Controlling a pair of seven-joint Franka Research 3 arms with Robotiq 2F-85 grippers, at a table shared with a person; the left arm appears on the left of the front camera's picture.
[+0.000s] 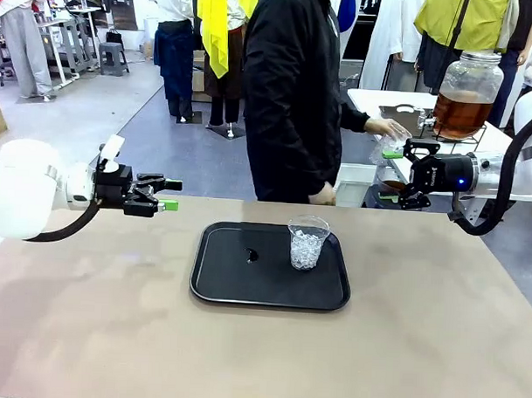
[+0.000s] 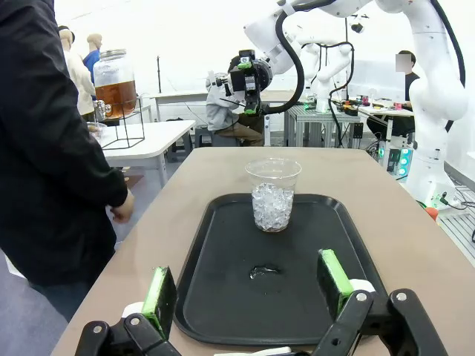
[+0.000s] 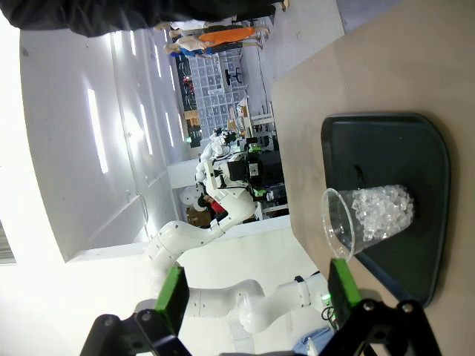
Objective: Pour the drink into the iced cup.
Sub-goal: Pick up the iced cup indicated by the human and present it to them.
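Your iced cup [image 1: 307,242] stands upright on the right part of the black tray [image 1: 237,285], in the middle of the tan table [image 1: 113,333], with ice filling more than half of it. A small dark spot [image 2: 265,272] lies on the tray just left of the cup, apart from it.

The drink [image 1: 459,115] is well away from the cup. It fills the lower part of a clear glass dispenser jar [image 1: 466,91], which sits on a black wire stand on a white side table beyond the far right corner.

Your right gripper [image 1: 391,175] hovers high over the table's right side, with its jaws spread wide and nothing in them. A person in a black jacket [image 1: 291,95] stands at the far edge and stretches one hand [image 1: 389,127] toward the jar, beyond that gripper.

Your left gripper [image 1: 168,195] hovers over the table's left side, level with the tray's far edge. It too is wide open and empty, and it points at the cup across bare tray.
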